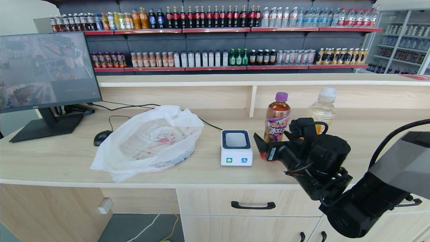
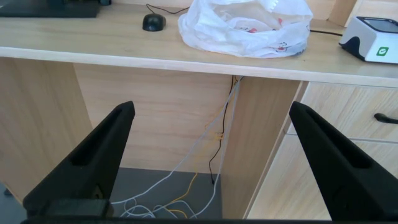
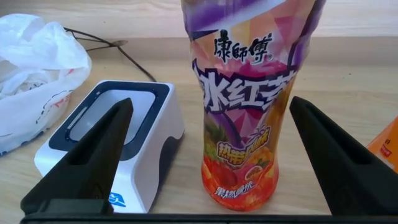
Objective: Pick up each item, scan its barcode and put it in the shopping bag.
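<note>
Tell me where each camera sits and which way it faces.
Head view: on the robot's head, looking forward and down at the counter; the right arm shows lower right.
Left wrist view: on the left wrist, above the level of the counter's top, facing its front and cables; the open left gripper frames it.
Right wrist view: on the right wrist, facing the purple-capped bottle close up; the open right gripper frames it.
Shared: shopping bag and scanner show in all three.

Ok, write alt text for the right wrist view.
A bottle stands upright on the counter, straight ahead of the open right gripper. A white scanner sits beside it, a plastic bag beyond that.
</note>
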### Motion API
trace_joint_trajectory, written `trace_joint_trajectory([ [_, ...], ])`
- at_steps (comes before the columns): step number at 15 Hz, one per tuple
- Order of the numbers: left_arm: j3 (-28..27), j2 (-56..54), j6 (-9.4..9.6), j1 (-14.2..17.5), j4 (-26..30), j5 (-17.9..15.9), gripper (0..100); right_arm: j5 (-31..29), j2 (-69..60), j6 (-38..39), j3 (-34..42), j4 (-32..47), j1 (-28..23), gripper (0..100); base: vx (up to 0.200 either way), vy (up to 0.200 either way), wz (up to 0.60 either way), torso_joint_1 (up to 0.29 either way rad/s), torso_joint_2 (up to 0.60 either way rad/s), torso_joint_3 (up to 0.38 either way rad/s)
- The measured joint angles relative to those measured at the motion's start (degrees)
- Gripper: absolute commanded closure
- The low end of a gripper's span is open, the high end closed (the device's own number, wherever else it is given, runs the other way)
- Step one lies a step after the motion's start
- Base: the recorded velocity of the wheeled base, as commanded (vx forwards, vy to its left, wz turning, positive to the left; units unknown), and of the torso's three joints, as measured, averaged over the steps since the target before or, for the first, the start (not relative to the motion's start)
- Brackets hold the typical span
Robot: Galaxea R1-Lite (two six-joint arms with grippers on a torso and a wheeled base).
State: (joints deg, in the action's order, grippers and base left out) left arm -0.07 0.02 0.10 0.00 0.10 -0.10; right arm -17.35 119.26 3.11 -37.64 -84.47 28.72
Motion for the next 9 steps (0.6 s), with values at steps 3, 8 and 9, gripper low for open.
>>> trace_joint_trajectory([
  [3,0.0,0.0,0.0,0.0,0.0,0.0,0,0.0,1.5,-0.4,-2.9,0.0,-0.3,0,0.0,0.0,0.0,0.0,0.0,0.0],
  [8,0.0,0.0,0.01,0.0,0.0,0.0,0,0.2,3.3,-1.9,-5.7,0.1,-0.6,0,0.0,0.0,0.0,0.0,0.0,0.0],
  [9,0.0,0.0,0.0,0.0,0.0,0.0,0,0.2,3.6,-2.0,-6.5,0.1,-0.7,0,0.0,0.0,0.0,0.0,0.0,0.0],
])
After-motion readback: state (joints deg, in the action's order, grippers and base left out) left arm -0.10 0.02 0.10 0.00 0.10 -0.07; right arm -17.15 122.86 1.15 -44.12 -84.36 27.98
